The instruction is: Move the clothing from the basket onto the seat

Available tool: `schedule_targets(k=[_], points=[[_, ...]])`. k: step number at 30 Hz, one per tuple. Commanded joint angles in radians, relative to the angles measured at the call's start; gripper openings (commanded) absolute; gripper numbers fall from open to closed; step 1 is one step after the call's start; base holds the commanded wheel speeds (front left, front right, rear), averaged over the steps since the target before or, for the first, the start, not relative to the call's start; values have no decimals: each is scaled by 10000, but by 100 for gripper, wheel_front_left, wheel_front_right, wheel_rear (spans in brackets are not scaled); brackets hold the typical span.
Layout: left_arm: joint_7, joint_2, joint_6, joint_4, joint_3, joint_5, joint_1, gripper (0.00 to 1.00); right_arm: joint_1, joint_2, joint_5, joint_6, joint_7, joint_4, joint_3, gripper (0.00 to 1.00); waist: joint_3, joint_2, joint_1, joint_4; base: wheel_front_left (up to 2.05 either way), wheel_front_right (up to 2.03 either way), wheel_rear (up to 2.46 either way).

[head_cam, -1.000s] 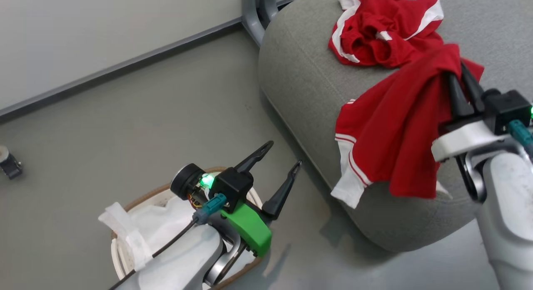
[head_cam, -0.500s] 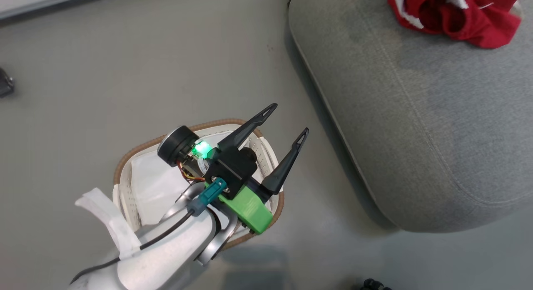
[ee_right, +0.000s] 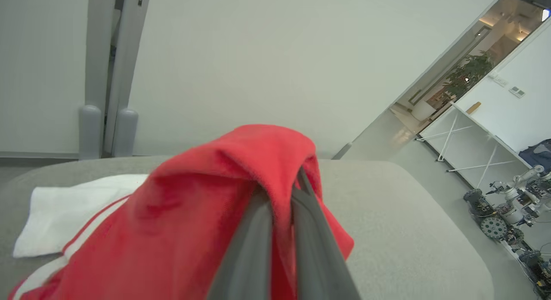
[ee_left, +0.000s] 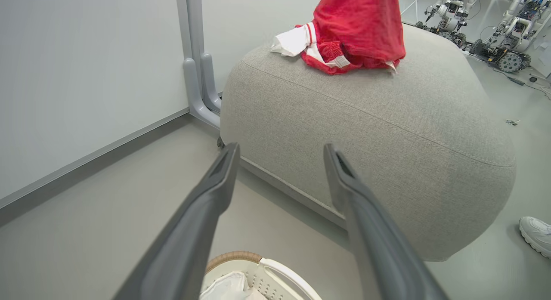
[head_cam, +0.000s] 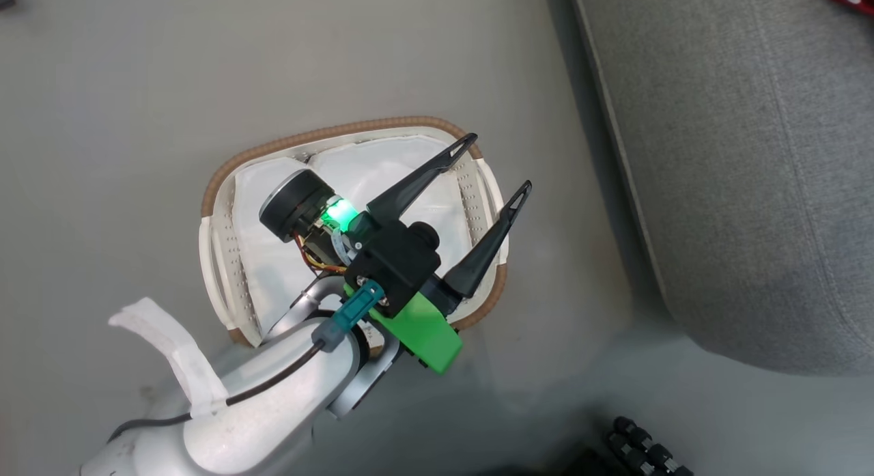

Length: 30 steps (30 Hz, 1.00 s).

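Occlusion: the tips of the right gripper (ee_right: 282, 184) are buried in a fold of the clothing (ee_right: 185, 205), so the contact point itself is not seen.
Cut-off: in the head view a red sliver of clothing is caught at the top right corner, and the seat (head_cam: 751, 155) is cropped by the right edge.
Unclear: a dark ribbed object (head_cam: 649, 449) at the bottom edge of the head view cannot be identified; possibly it is part of the robot's base.
Basket interior: the basket (head_cam: 273, 145) is partly masked by the left arm; white liner (head_cam: 389, 162) is seen in the uncovered part.
Right gripper: its fingers are pressed together and clamped on a red garment, which is draped over them above the seat.
Left gripper (head_cam: 498, 162): its fingers are spread wide; nothing is held or touched. It is poised over the basket's seat-side rim.
Clothing position: the pile is heaped on top of the seat, with a white panel lying flat on the cushion.
Basket position: it is set on the floor (head_cam: 136, 87), just beside the seat.
Shoe (ee_left: 536, 233): a person's white shoe is clipped by the right edge of the left wrist view.
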Motion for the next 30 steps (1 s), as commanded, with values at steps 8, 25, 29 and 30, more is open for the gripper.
schedule_targets(k=[8, 25, 29, 30], points=[[88, 340, 186, -89, 121, 101, -116, 100, 617, 973, -459, -15, -1076, 1558, 140, 73, 489, -1, -2, -180, 0, 0, 0], [-576, 178, 326, 382, 304, -634, 654, 100, 1547, 1676, -528, -15, -1428, 566, 870, 100, -1606, -1, -2, -714, 0, 0, 0], [-1008, 6, 375, 793, 500, -897, 905, 100, 1544, 1717, -477, -15, -1320, 381, 1204, 100, -2390, -1, -2, -436, 0, 0, 0], [-1142, -73, 399, 940, 582, -1022, 1025, 100, 1553, 1756, -417, -15, -1300, 357, 1288, 100, -2617, -1, -2, -321, 0, 0, 0]])
